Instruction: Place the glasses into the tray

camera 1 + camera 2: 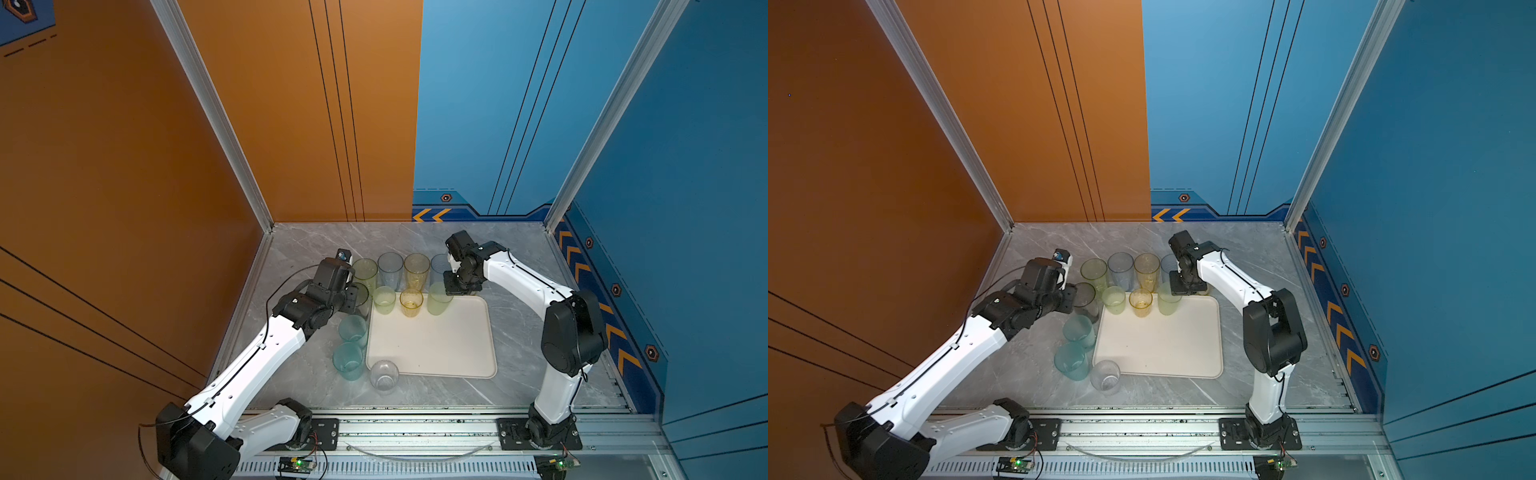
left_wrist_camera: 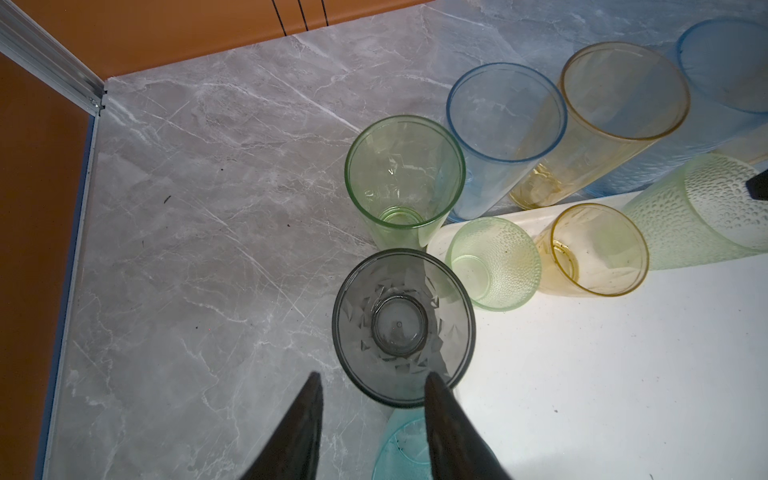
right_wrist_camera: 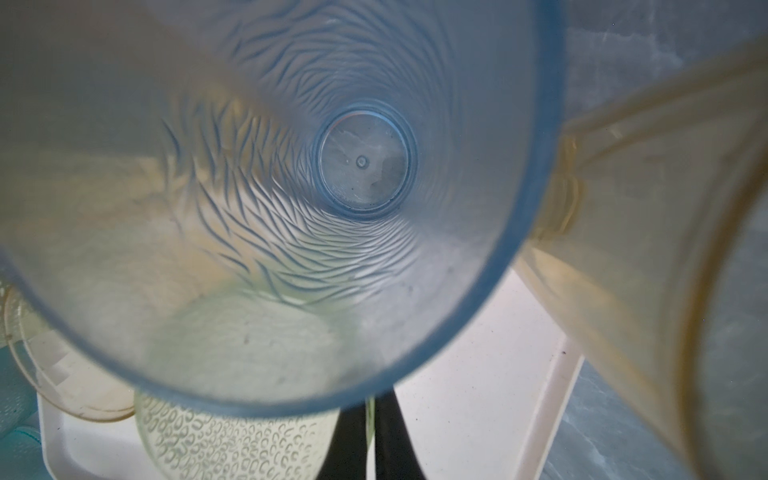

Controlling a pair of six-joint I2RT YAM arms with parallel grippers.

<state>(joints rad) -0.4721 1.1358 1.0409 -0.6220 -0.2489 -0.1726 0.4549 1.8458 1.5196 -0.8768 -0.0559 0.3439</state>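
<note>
Blue ribbed tumbler [image 3: 361,162] swamps the right wrist view! Right arm [image 1: 519,278] rears up, elbow high, forearm sloping down to the tray [image 1: 432,340], at its far edge. Left arm [image 1: 270,345] stretches low over the grey marble tabletop [image 1: 519,332], orange wall [image 1: 124,166] and blue wall [image 1: 685,166] behind. Right gripper [image 3: 370,440] pinches the rim of the tall dimpled green tumbler [image 3: 232,440], which stands on the tray. Left gripper [image 2: 373,376] is spread at the rim of the smoky grey tumbler [image 2: 399,324], just beside the tray.

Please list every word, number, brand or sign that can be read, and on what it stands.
No words, numbers or brands are readable.
Orange chevrons: sign without letters, on the blue wall strip.
Hexagon badges: same strip, no text.
Circuit board at the front: print too small to read.
Glasses and tray: no labels seen.
</note>
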